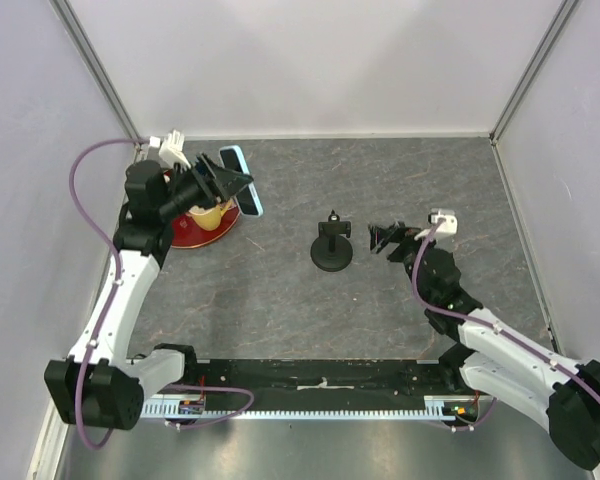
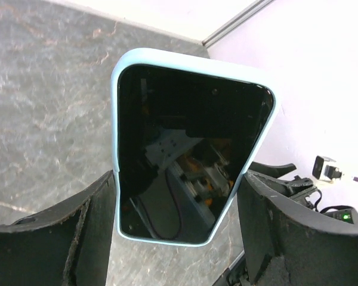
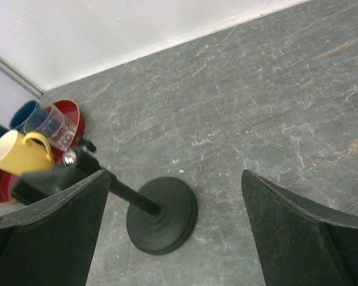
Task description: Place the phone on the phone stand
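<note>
Presently the phone (image 2: pixel 188 149) is off the table (image 1: pixel 280 300), clamped by its long light blue edges between the left fingers (image 2: pixel 89 232). Its black screen faces the left wrist camera. From above, the phone (image 1: pixel 246 180) hangs at the back left of the table, just beside a red plate (image 1: pixel 185 237) that carries a yellow mug (image 1: pixel 209 214).

The phone stand (image 1: pixel 333 245) stands upright near the middle of the table on its round base, with nothing in its top clamp. It is well apart from the phone.

The right fingers (image 3: pixel 304 238) are spread wide and hold nothing. In the right wrist view the stand (image 3: pixel 162 215) appears between them, its base flat on the table. From above, the right fingers (image 1: pixel 388 238) sit near the stand's right side without touching it.

A clear glass (image 3: pixel 55 128) and a blue cup (image 3: pixel 22 113) also rest on the plate beside the mug.
</note>
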`<state>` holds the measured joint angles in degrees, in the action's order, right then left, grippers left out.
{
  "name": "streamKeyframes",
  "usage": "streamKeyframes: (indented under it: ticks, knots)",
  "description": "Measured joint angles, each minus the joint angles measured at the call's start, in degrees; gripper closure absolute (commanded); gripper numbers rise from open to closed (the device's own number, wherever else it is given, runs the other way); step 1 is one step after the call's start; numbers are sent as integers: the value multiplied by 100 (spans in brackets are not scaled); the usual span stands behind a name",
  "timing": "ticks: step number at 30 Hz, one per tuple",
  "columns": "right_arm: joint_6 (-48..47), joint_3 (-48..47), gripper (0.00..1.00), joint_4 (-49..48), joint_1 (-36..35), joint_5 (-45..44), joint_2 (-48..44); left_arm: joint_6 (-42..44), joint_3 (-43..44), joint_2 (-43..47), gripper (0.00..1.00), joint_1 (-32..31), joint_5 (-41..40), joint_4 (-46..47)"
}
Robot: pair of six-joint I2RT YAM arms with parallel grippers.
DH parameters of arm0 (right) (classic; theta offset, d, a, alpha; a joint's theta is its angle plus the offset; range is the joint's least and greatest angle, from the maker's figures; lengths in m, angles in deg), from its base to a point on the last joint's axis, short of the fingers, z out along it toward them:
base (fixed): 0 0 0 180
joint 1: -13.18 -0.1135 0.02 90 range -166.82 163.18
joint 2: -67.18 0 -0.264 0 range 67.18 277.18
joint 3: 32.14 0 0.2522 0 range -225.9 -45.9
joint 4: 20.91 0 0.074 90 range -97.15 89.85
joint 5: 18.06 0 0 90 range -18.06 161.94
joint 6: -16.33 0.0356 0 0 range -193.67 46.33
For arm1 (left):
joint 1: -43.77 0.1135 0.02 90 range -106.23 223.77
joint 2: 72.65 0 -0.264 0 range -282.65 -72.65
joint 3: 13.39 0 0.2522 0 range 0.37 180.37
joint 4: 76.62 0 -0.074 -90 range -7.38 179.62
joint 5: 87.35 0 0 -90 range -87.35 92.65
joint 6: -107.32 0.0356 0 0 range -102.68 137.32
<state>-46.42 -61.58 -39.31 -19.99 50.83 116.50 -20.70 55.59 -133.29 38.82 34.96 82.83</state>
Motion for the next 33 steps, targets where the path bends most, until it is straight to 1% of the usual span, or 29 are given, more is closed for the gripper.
streamKeyframes:
  ticks: [1, 2, 3, 4, 6, 9, 10, 12, 15, 18, 19, 23, 25, 28, 29, 31, 32, 33]
  knots:
    - [52, -221, 2, 299, 0, -52, 42, 11, 249, -175, 98, 0, 59, 15]
    - [160, -627, 2, 844, 2, -127, 129, 39, 435, -308, 98, 0, 79, 20]
    - [243, -920, 2, 1200, 0, -162, 210, 83, 533, -391, 98, 0, 57, 7]
    - [378, -1366, 2, 1757, 2, -210, 328, 140, 577, -439, 98, -4, 9, -46]
    - [660, -2186, 2, 2756, 2, -282, 527, 245, 557, -474, 98, -7, -101, -179]
    - [907, -2909, 2, 3901, 0, -249, 592, 310, 361, -459, 98, -11, -173, -299]
    - [925, -3097, 2, 4317, 2, -166, 586, 323, 271, -435, 98, -31, -173, -302]
    - [903, -3318, 2, 4852, 9, 125, 570, 334, 85, -330, 98, -74, -114, -280]
    - [822, -3637, 2, 5412, 13, 951, 616, 332, -170, -76, 98, -164, 138, -66]
    - [785, -4385, 2, 5681, -114, 1904, 1078, 337, -221, 87, 98, -269, 304, 151]
    - [780, -4671, 2, 5722, -210, 2085, 1296, 339, -221, 116, 98, -297, 341, 227]
    - [697, -6319, 3, 5799, -999, 2354, 2393, 352, -221, 173, 98, -367, 439, 398]
    - [706, -7158, 3, 5674, -1300, 2470, 2955, 372, -221, 179, 98, -380, 439, 404]
    - [697, -7816, 5, 5300, -1523, 2391, 3477, 424, -221, 192, 98, -413, 431, 404]
    - [669, -7936, 9, 5171, -1600, 2275, 3611, 442, -221, 205, 98, -424, 426, 402]
    - [555, -8035, 12, 4935, -1735, 1991, 3814, 476, -227, 251, 98, -479, 413, 404]
    - [481, -8039, 16, 4841, -1810, 1836, 3877, 494, -236, 278, 98, -507, 407, 404]
    - [396, -8037, 18, 4756, -1899, 1624, 3952, 505, -238, 304, 98, -529, 407, 402]
